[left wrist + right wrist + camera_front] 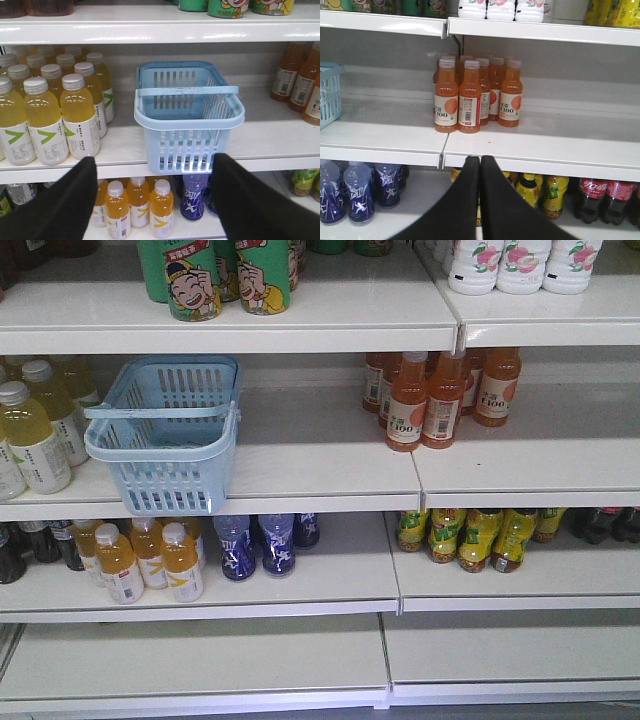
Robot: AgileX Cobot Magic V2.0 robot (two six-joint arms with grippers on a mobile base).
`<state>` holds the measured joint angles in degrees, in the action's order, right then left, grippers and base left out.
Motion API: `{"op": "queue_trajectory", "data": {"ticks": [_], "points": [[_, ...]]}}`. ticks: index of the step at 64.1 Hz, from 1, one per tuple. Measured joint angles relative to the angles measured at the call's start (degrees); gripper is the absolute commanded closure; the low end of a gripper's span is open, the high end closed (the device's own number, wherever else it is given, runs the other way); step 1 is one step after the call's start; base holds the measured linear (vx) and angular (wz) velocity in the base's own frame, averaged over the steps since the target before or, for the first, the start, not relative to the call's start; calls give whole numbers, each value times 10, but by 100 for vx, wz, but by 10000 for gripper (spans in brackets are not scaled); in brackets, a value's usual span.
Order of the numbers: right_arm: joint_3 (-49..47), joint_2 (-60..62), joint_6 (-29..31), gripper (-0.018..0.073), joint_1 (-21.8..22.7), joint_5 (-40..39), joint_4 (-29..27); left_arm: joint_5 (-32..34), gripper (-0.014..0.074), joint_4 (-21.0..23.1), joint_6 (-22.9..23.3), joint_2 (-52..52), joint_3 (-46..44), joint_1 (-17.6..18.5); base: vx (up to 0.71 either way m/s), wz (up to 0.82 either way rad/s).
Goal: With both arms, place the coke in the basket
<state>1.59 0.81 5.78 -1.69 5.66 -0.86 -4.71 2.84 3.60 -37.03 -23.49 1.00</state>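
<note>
Black left gripper (pixel 155 161) spread wide and empty; black right gripper (pixel 480 162) pinched closed on nothing.
The coke shows in the right wrist view. The light blue slotted plastic basket (pixel 160 455) sits at the white metal shelf (pixel 320 475) lip, so a nudge could tip it off; the dark red-labelled cola bottles (pixel 592 200) are the coke to pick.

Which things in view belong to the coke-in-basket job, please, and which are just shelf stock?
Job: dark cola bottles; basket; left gripper, jaws open; right gripper, jaws shut.
Stock: yellow drink bottles; orange drink bottles; blue bottles; green cans.
</note>
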Motion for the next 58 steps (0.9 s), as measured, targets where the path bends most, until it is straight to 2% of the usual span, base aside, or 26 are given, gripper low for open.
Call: {"op": "queue_trajectory", "data": {"ticks": [9, 15, 20, 26, 33, 41, 58], "points": [[0, 0, 0, 569, 0, 0, 0, 52, 97, 2, 6, 0, 0, 0, 0, 0], [0, 0, 0, 569, 0, 0, 0, 95, 97, 41, 53, 0, 0, 0, 0, 0], [0, 0, 0, 569, 0, 0, 0, 121, 101, 97, 133, -9, -7, 0, 0, 0], [0, 0, 0, 569, 0, 0, 0, 112, 120, 164, 248, -38, -30, 0, 0, 0], [0, 0, 0, 569, 0, 0, 0, 77, 147, 202, 350, -98, -72, 0, 0, 0], [0, 0, 0, 569, 0, 0, 0, 28, 182, 210, 378, -173, -136, 0, 0, 0], [0, 0, 0, 569, 0, 0, 0, -38, 219, 258, 385, -327, -256, 0, 0, 0]]}}
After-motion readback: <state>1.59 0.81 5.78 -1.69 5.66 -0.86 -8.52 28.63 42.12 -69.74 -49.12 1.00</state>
